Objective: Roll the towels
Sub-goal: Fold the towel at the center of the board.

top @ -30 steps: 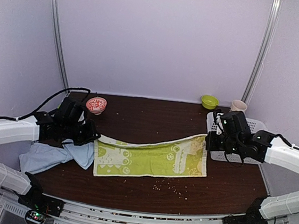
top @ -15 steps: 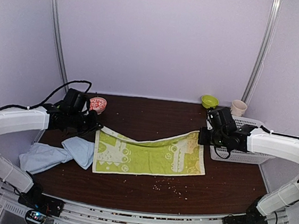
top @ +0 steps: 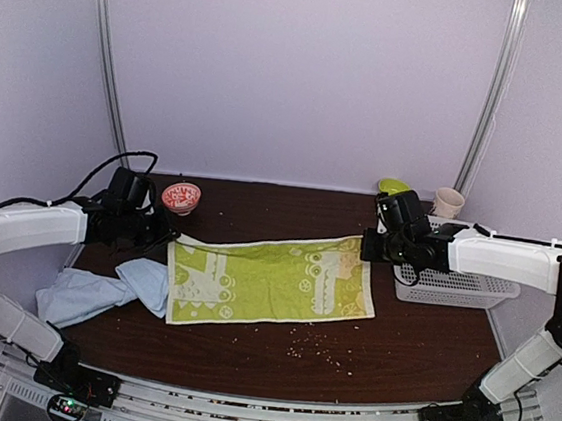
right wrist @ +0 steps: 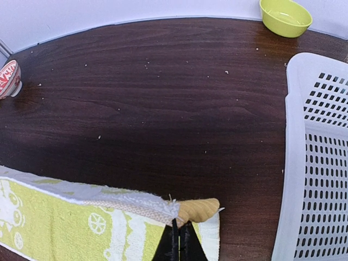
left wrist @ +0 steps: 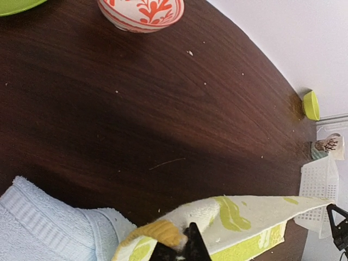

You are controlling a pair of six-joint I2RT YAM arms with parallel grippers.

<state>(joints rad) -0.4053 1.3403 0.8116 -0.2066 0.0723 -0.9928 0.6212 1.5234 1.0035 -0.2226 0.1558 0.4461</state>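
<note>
Green towel [top: 268,282], mid-table, pinched at its far corners by left gripper [top: 169,241] and right gripper [top: 366,247], has been drawn back and flattened; rolling is not begun. Blue towel [top: 101,292] lies crumpled at left.

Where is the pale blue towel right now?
In the top view, the pale blue towel lies bunched up on the near-left part of the table, right beside the left edge of the green patterned towel, with the red-and-white bowl farther back.

The green towel [top: 268,282] has shifted farther back, flatter.
</note>
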